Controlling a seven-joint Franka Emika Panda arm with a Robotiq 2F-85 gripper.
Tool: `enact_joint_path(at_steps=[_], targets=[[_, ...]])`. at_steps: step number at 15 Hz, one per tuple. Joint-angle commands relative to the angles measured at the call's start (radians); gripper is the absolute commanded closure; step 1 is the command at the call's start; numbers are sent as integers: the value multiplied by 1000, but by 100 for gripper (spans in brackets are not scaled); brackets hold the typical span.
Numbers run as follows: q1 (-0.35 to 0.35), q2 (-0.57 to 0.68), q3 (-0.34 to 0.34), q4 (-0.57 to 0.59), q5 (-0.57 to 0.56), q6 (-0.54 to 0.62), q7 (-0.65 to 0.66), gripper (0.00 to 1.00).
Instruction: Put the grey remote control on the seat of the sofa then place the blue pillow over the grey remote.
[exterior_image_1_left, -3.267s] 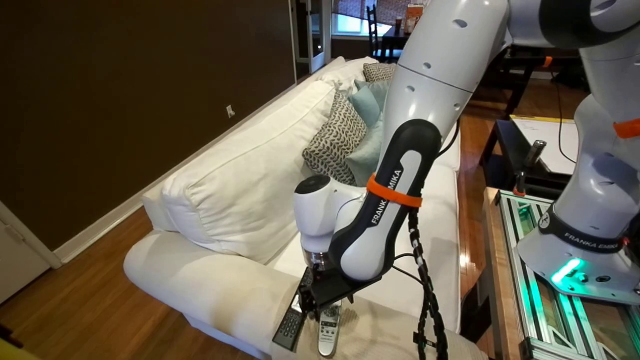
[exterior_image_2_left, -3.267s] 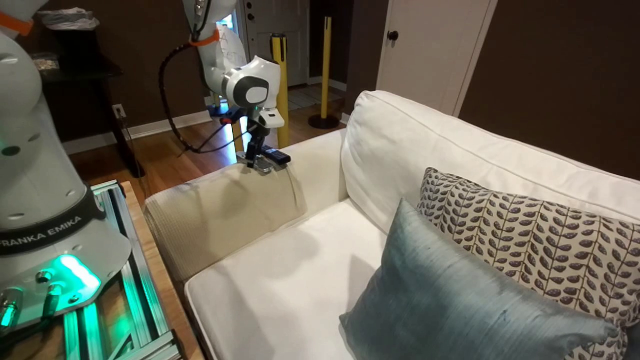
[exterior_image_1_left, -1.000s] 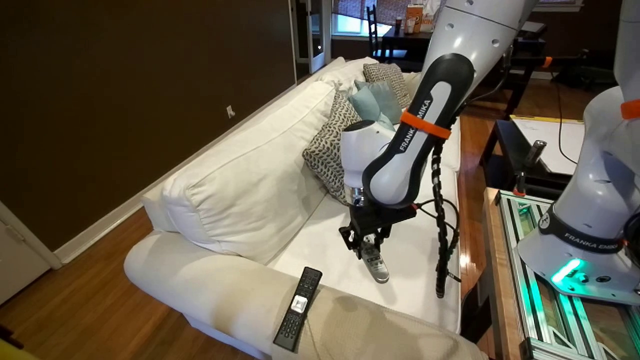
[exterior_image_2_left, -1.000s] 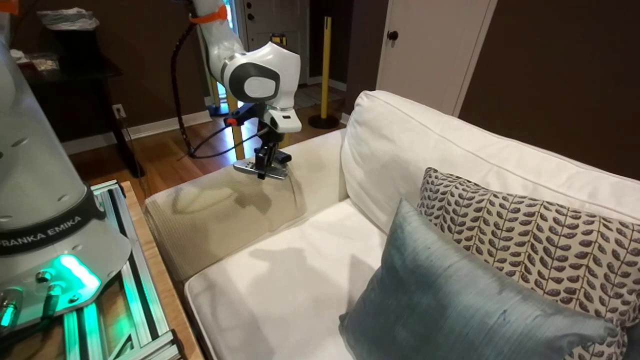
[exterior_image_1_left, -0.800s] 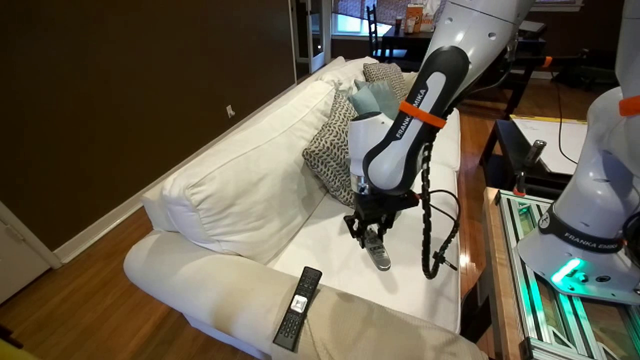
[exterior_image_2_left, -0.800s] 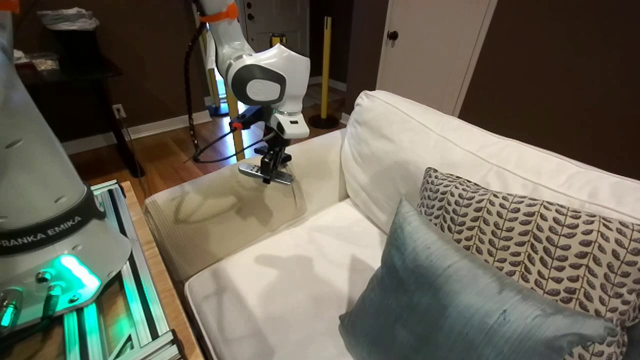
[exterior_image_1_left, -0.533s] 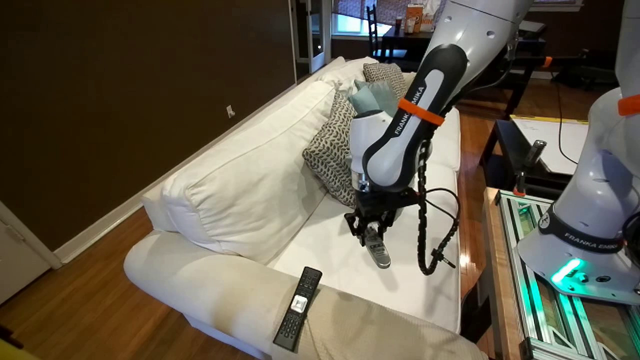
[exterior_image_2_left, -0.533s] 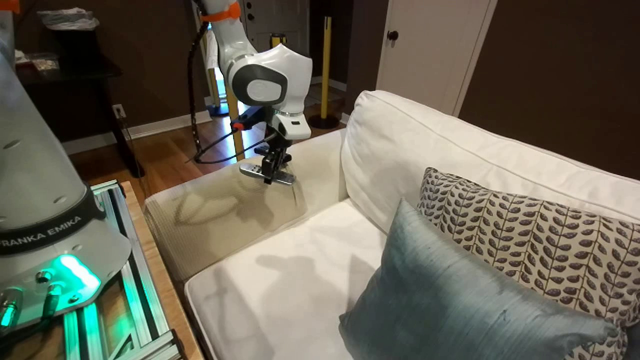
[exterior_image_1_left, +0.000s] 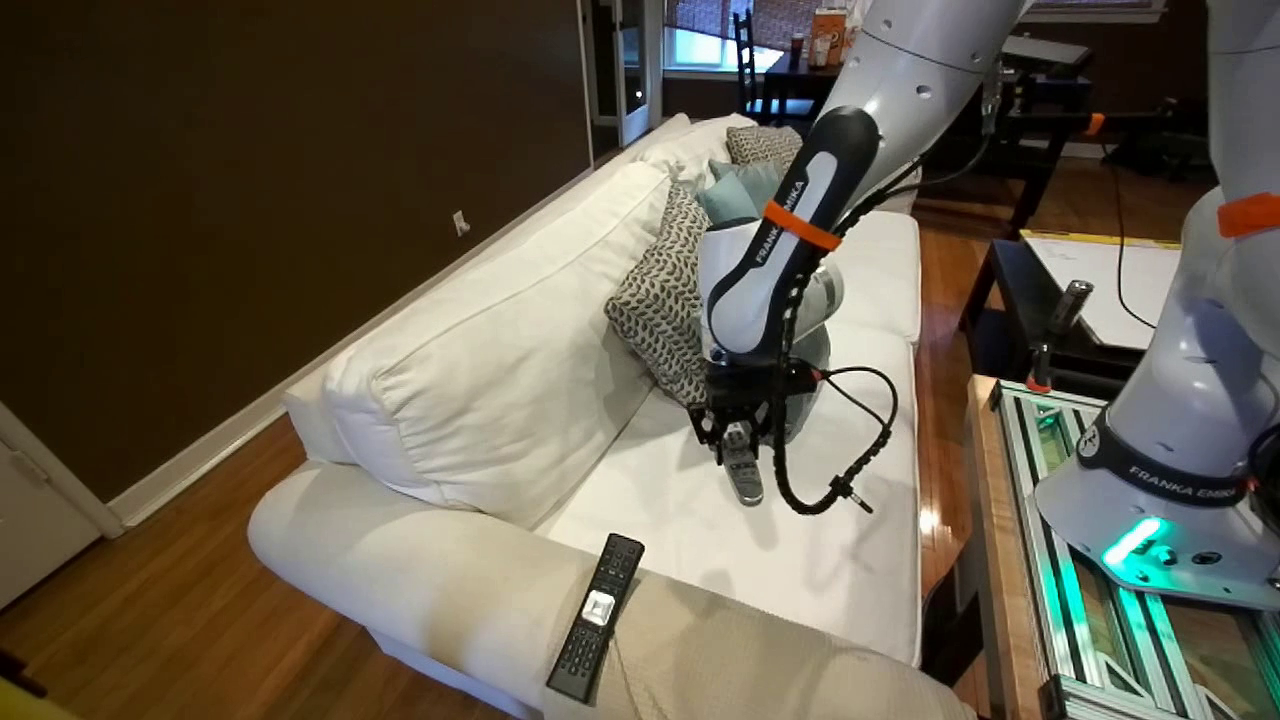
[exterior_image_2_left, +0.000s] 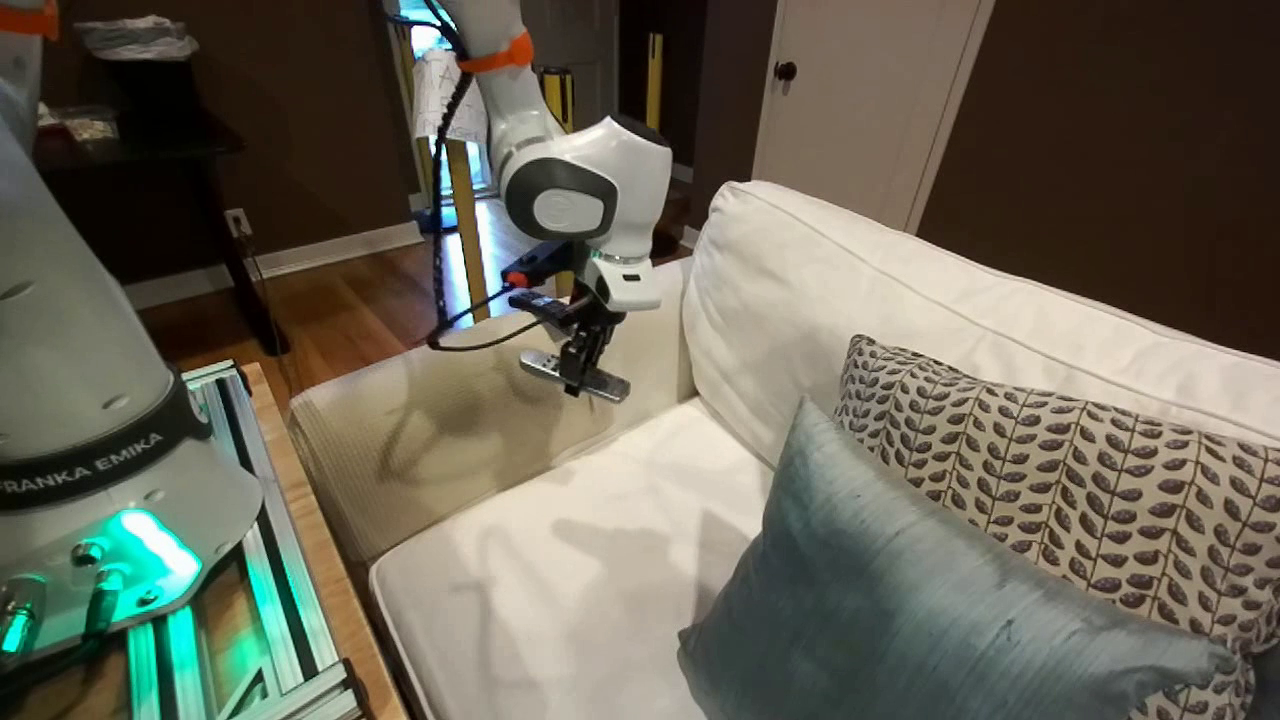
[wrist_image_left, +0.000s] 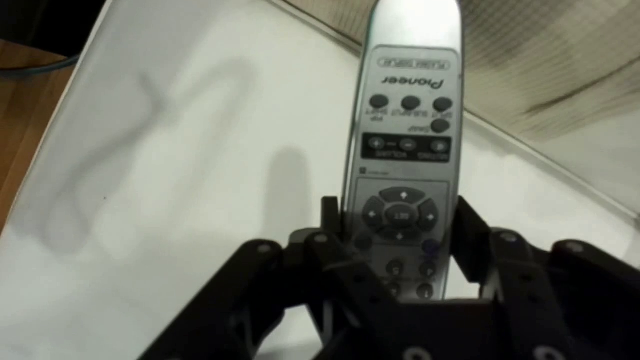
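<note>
The gripper (wrist_image_left: 398, 220) hung over the white seat (exterior_image_1_left: 640, 500) of the sofa (exterior_image_1_left: 480, 370), its jaws about halfway apart and clamped on the long edges of the grey remote control (wrist_image_left: 407, 150). The remote lay face up between them, one end jutting out toward the armrest (exterior_image_1_left: 410, 560), and I could see its shadow (wrist_image_left: 289, 190) on the seat below, apart from it. Ribbed beige cloth (exterior_image_2_left: 345, 450) covered part of that armrest, and past the jutting end a longer black remote (exterior_image_1_left: 590, 640) rested on top. On the other side of the jaws, away from the armrest, the blue pillow (exterior_image_2_left: 900, 580) sat in front of a leaf-patterned pillow (exterior_image_2_left: 1080, 480). Behind the sofa, to one side of the jaws, rose a dark brown wall (exterior_image_1_left: 250, 200) with wooden floor (exterior_image_1_left: 250, 640) at its foot; to the opposite side the robot's base (exterior_image_1_left: 1180, 500) glowed green on a wood-edged bench (exterior_image_1_left: 1000, 500). In an exterior view I saw a white door (exterior_image_2_left: 865, 110) and yellow posts (exterior_image_2_left: 467, 230) past the jaws and the armrest. Far down the room from the jaws, a dark table (exterior_image_1_left: 795, 85) and a chair (exterior_image_1_left: 744, 55) stood by a bright window (exterior_image_1_left: 695, 48).
</note>
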Motion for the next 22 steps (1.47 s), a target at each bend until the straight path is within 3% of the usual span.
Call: enact_joint_path(at_steps=[1,7,11,20,21,22], targets=[[-34,164,-29,154,47,-10,-3,71],[-103,406,-11,411,137,-8,5,71],[-93,544,-30,558,148,-8,54,71],[-113,739,-18,747,140,-43,132,71],[-115,746,-16,752,144,-34,137,26],[-120,744,-11,751,144,-39,136,20]])
